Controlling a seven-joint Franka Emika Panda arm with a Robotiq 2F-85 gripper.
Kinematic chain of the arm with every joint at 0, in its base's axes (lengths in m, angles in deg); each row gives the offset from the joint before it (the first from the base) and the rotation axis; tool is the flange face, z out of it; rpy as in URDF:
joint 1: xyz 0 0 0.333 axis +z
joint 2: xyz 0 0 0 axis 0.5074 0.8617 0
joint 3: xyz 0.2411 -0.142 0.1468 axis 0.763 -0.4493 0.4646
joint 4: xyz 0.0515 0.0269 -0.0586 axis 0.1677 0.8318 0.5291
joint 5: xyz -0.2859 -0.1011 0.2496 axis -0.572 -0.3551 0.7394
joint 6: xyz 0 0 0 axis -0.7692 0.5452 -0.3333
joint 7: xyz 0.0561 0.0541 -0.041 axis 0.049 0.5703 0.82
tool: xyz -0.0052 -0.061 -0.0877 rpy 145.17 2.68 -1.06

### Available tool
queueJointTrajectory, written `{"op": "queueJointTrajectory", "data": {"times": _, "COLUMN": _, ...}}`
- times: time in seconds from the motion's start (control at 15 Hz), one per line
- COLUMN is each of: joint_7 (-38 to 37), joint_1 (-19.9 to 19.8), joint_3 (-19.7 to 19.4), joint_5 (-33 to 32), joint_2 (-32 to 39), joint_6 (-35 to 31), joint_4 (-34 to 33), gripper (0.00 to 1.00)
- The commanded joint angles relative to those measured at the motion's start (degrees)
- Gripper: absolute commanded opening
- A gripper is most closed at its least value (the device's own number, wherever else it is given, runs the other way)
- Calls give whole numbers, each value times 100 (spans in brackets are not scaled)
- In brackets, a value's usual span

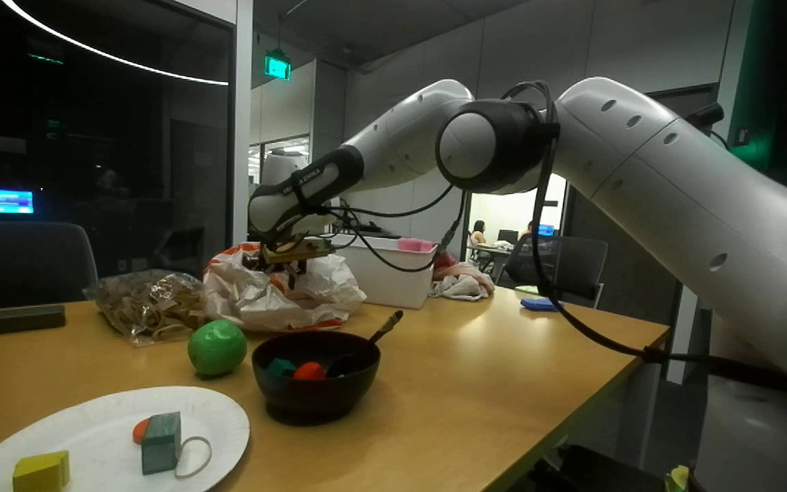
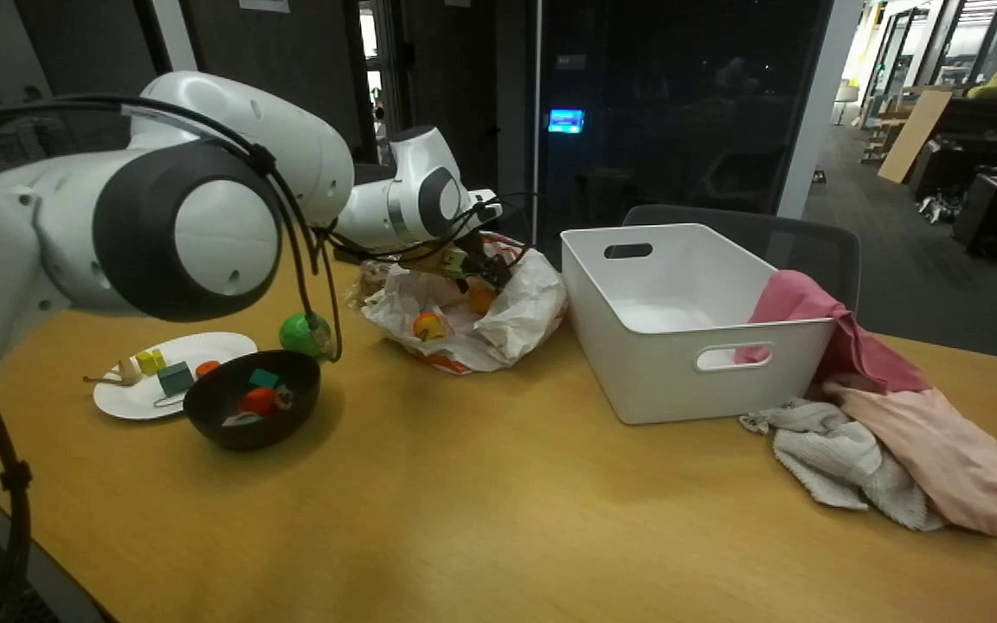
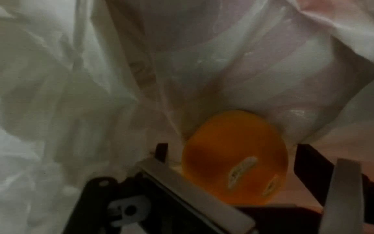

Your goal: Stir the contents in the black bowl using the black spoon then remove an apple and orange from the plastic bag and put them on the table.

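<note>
Hand (image 3: 231, 154) spread wide over orange (image 3: 235, 139) in bag (image 1: 250, 294)

I can read EMIKA on the dark band (image 1: 328, 175) of the arm (image 1: 467, 145), the word before it partly hidden. Above that band, a lit green sign (image 1: 277, 66) is too small for me to read.

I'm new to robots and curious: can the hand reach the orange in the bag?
Probably yes: the hand is open, the orange shows between its fingers, and the bag leaves it uncovered.
</note>
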Motion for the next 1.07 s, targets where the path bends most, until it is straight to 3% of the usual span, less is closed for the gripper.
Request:
{"op": "queueJointTrajectory", "data": {"times": 0.0, "joint_7": -28, "joint_1": -75, "joint_3": 22, "joint_5": 215, "joint_2": 405, "joint_6": 33, "joint_4": -653, "gripper": 100}}
{"op": "queueJointTrajectory", "data": {"times": 0.07, "joint_7": 6, "joint_1": -91, "joint_3": 32, "joint_5": 250, "joint_2": 456, "joint_6": 19, "joint_4": -716, "gripper": 100}}
{"op": "queueJointTrajectory", "data": {"times": 0.13, "joint_7": 41, "joint_1": -113, "joint_3": 54, "joint_5": 299, "joint_2": 497, "joint_6": 11, "joint_4": -760, "gripper": 90}}
{"op": "queueJointTrajectory", "data": {"times": 0.2, "joint_7": 55, "joint_1": -128, "joint_3": 65, "joint_5": 334, "joint_2": 528, "joint_6": 6, "joint_4": -806, "gripper": 74}}
{"op": "queueJointTrajectory", "data": {"times": 0.33, "joint_7": 49, "joint_1": -135, "joint_3": 58, "joint_5": 369, "joint_2": 561, "joint_6": 70, "joint_4": -897, "gripper": 59}}
{"op": "queueJointTrajectory", "data": {"times": 1.0, "joint_7": -226, "joint_1": 394, "joint_3": -369, "joint_5": -236, "joint_2": 49, "joint_6": 1260, "joint_4": -791, "gripper": 58}}
